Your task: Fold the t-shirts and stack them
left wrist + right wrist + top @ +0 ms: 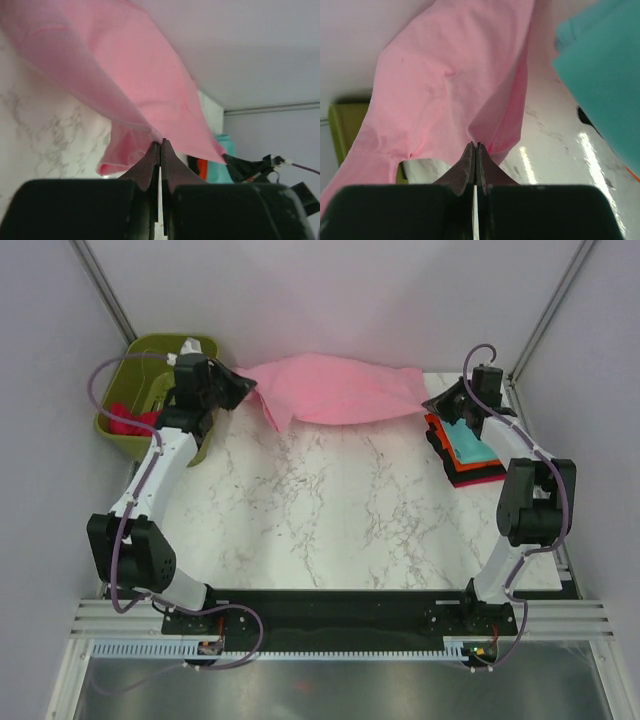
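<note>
Left gripper (246,386) was closed tight on one end of the light pink t-shirt (335,390), and right gripper (430,400) was closed just as tight on the other end. The shirt hung stretched between them over the far edge of the worktop (330,500). Its long axis ran left to right, and a loose fold drooped toward the near side by the left end. I could not tell which end was the collar. This looked like the spreading step, before any fold. The next move probably called for both arms to lower together, laying it flat and unwrinkled. The stack of folded shirts (470,452) waited at the right, and a crimson t-shirt (125,420) lay in the basket (150,339).
</note>
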You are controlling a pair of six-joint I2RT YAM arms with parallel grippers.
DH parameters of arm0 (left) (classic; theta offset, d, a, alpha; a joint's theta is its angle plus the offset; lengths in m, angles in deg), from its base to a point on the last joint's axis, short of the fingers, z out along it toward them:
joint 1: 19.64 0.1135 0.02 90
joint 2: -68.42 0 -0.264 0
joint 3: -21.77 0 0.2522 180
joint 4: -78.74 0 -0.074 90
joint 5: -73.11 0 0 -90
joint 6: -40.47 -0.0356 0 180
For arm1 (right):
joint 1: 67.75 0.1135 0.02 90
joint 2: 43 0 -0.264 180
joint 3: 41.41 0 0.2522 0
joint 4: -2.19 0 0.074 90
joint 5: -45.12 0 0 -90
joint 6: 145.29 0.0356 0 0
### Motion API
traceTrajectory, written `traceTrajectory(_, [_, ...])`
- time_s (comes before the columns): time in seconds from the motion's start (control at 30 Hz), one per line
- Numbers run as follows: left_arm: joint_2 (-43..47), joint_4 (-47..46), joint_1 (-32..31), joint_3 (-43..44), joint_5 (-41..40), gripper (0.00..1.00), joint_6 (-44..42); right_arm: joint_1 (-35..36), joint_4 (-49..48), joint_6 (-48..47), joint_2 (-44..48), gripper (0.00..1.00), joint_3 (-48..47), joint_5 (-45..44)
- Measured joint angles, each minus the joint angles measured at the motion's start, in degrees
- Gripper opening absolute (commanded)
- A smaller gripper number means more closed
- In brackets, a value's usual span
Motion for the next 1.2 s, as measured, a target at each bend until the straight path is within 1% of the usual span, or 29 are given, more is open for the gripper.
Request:
traceTrajectory(0.13, [5.9, 0.7, -2.0, -17.3, -3.2, 0.02, 0.3, -0.4, -1.6, -1.5, 1.3, 0.0, 9.8, -0.2])
traceTrajectory(0.23, [15.5, 0.3, -2.9, -29.6, -6.4, 0.02, 1.8, -0.2, -1.9, -3.3, 4.9, 0.0, 17.3, -1.2])
traceTrajectory(0.3, [23.6, 0.1, -3.0, -37.2, -8.7, 0.02, 3.1, 0.0, -2.0, -4.7, 7.8, 0.0, 21.1, -1.7])
traceTrajectory(0.37, [30.6, -0.2, -3.0, -43.3, -10.8, 0.02, 4.0, 0.1, -1.9, -6.2, 11.2, 0.0, 24.6, -2.5])
traceTrajectory(0.43, [36.1, 0.9, -3.0, -47.2, -12.2, 0.02, 4.4, 0.1, -2.3, -7.9, 15.2, 0.0, 28.4, -3.8])
traceTrajectory(0.6, [47.6, 4.8, -3.0, -53.0, -14.2, 0.02, 4.7, 0.1, -2.6, -11.7, 24.8, 0.0, 37.6, -7.5])
traceTrajectory(0.77, [58.6, 10.4, -3.0, -56.7, -15.2, 0.02, 4.7, 0.1, -2.3, -13.8, 29.2, 0.0, 43.6, -9.6])
traceTrajectory(0.93, [64.6, 17.2, -3.0, -57.0, -15.8, 0.02, 4.6, 0.1, -0.4, -14.6, 36.1, 0.0, 48.5, -12.6])
traceTrajectory(1.1, [72.2, 23.3, -3.0, -57.8, -16.1, 0.02, 4.6, 0.2, 2.3, -15.1, 44.9, 0.0, 51.2, -15.2])
traceTrajectory(1.2, [76.3, 25.4, -3.0, -59.4, -15.8, 0.02, 5.1, 0.2, 3.6, -15.3, 49.9, 0.0, 52.5, -15.9])
